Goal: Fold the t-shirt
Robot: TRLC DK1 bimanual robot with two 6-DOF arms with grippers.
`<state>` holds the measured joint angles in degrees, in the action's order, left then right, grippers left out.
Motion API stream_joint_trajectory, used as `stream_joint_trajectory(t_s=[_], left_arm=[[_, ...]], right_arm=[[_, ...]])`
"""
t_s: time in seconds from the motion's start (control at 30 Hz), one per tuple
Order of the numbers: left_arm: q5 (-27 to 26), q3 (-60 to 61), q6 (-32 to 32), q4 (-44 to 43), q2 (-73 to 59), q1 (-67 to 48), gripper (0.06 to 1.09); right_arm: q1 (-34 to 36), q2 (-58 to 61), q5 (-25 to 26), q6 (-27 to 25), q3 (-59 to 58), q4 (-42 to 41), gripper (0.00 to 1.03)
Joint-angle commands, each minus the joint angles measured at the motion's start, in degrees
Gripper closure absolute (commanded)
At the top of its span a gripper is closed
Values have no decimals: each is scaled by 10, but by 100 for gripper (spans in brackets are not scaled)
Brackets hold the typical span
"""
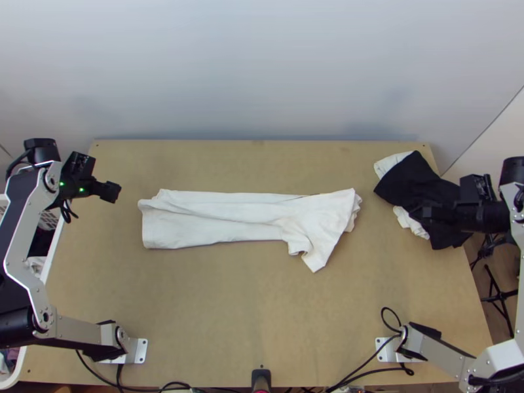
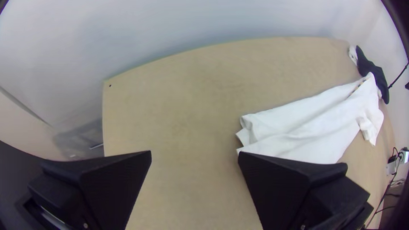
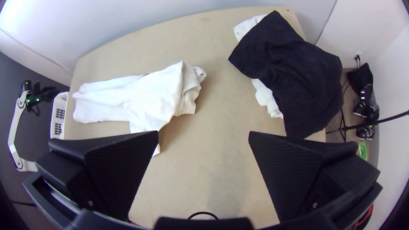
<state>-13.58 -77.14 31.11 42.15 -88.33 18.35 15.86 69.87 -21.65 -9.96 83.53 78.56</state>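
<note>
Two pairs of jaws stand wide apart, both empty: the left gripper at one side of the surface, the right gripper near a dark garment lying over white cloth. Between them, well apart from both, the white t-shirt lies in a long narrow strip, its sleeve end flared and rumpled. Lengthwise folding looks mostly done; shortening the strip and tidying that end probably remain.

white t-shirt partly hidden in right wrist view, white basket cut off in top view
</note>
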Motion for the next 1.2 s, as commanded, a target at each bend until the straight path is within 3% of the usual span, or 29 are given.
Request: stream_joint_trajectory(t_s=[0.0, 0.33, 1.17], left_arm=[[-3, 2, -36, 8, -18, -24, 10], [54, -36, -47, 18, -54, -95, 10], [53, -6, -54, 57, -70, -128, 10]], right_arm=[[5, -24, 8, 35, -20, -15, 4], [1, -11, 8, 49, 4, -25, 4], [-57, -42, 9, 56, -10, 7, 5]])
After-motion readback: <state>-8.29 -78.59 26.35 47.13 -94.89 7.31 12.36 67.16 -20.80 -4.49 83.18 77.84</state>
